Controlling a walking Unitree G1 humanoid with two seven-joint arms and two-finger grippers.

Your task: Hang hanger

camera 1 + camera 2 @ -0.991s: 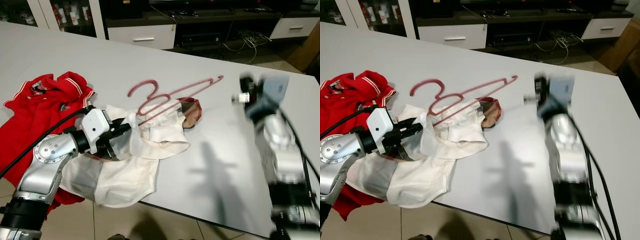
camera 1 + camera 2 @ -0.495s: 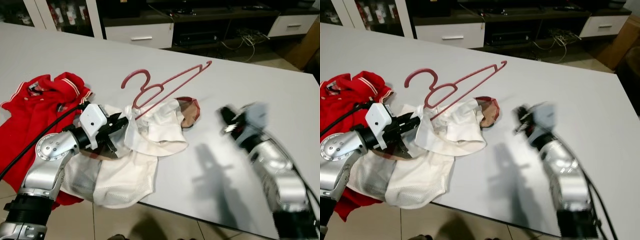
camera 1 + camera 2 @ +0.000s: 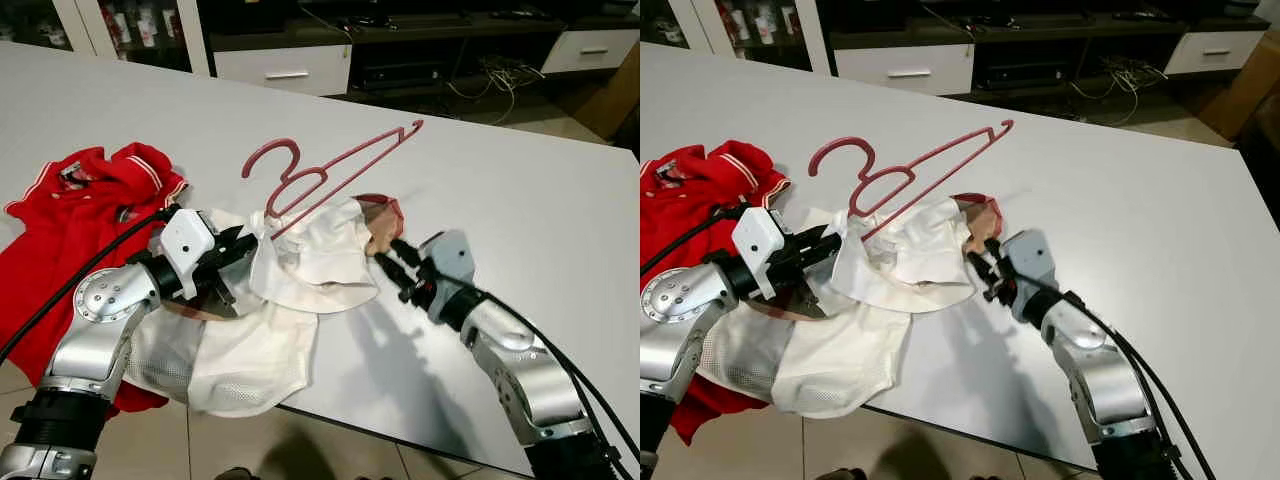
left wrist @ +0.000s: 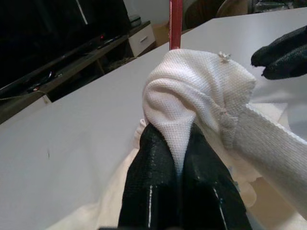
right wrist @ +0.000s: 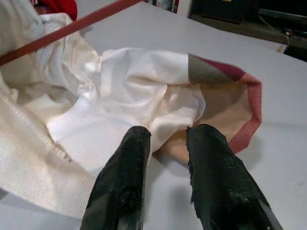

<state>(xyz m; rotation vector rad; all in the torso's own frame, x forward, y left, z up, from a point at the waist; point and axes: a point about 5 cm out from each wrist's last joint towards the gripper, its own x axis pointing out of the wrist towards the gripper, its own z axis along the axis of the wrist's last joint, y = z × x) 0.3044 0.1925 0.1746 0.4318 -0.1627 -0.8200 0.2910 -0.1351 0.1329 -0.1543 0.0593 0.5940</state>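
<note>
Fingers (image 4: 158, 191) of the left gripper (image 3: 243, 247) are being pressed tight together on a bunched fold of the white mesh garment (image 3: 300, 262), which is being lifted slightly off the desk (image 3: 520, 190) by that grip. The left gripper is being held over the white garment, toward the desk's left end, with the silver left arm (image 3: 100, 320) reaching in from beyond the near edge.

Fingers (image 5: 129, 191) of the right gripper (image 3: 397, 268) are being held a little apart with nothing between them, their tips resting just beside the garment's tan, red-trimmed collar (image 3: 380, 222), which is lying near the middle of the desk. Whether the tips are touching the cloth cannot be told. The silver right arm (image 3: 520, 370) is being extended from the near edge at the right.

The dark red hanger (image 3: 325, 175) is being propped at a slant on the white garment, its hook (image 3: 268, 157) pointing toward the far left corner and one shoulder raised toward the far edge; its lower end is being hidden in the cloth folds close to the left gripper.

A red polo shirt (image 3: 75, 215) with white-striped collar is being left crumpled at the left end of the desk, partly hanging over the near edge, beside the white garment.
</note>
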